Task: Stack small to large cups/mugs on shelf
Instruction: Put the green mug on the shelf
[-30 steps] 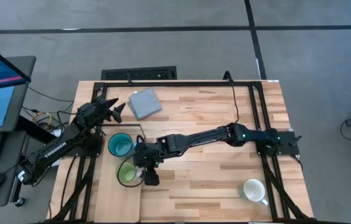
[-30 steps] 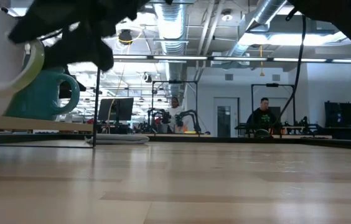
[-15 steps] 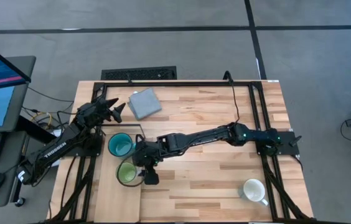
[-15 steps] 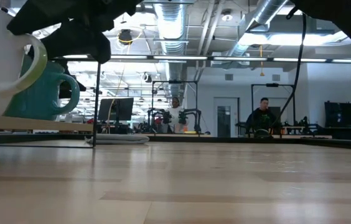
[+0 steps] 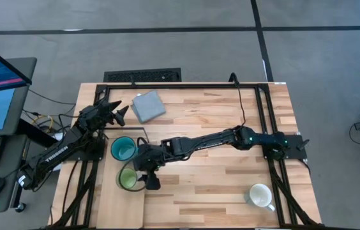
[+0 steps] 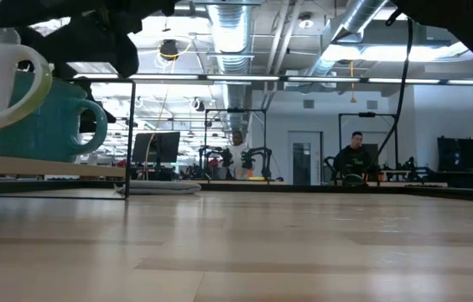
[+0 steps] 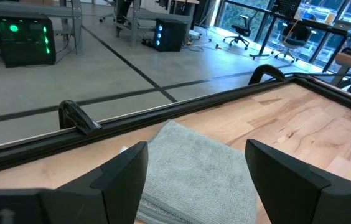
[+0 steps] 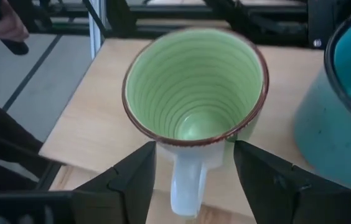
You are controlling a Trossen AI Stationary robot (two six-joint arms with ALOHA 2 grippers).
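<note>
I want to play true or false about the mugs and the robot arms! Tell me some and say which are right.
1. The light green ribbed mug stands on the pale wooden shelf panel. True.
2. The white handled mug is on the shelf too. False: it stands on the striped tabletop, near the right arm's base.
3. The right tool has its fingers either side of the green mug's handle. True.
4. The left tool holds the teal-blue mug. False: it is open, pointing toward the folded grey cloth.
</note>
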